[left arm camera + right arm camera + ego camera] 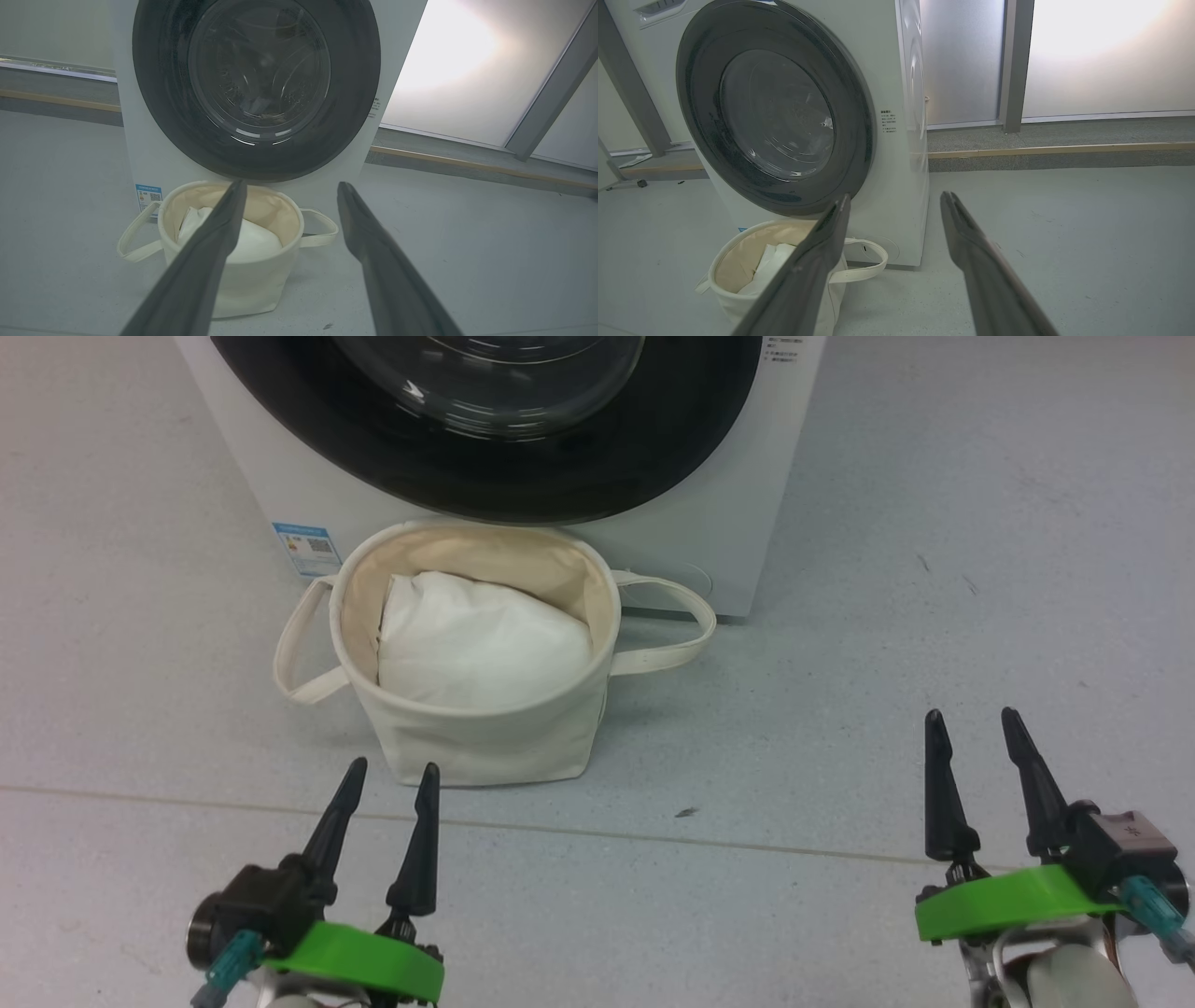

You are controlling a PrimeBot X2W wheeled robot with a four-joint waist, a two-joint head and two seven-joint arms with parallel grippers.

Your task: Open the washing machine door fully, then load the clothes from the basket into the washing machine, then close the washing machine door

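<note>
the washing machine door [485,476] was shut, its top cut off in the head view. the basket [485,737] sat against the washing machine [709,523], a white bundle [476,639] hiding anything beneath. left gripper [389,777] and right gripper [976,726] hung spread apart, empty.

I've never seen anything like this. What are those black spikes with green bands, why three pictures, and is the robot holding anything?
The spikes are the robot's fingers: two per gripper. The top picture comes from its head camera, looking down at its left gripper and right gripper. The other two come from cameras on each wrist, looking along those fingers. Both grippers are open and hold nothing. On the floor stands a cream basket with a white bundle inside, right in front of the washing machine. The washing machine door, black-rimmed with a glass centre, is closed.
</note>
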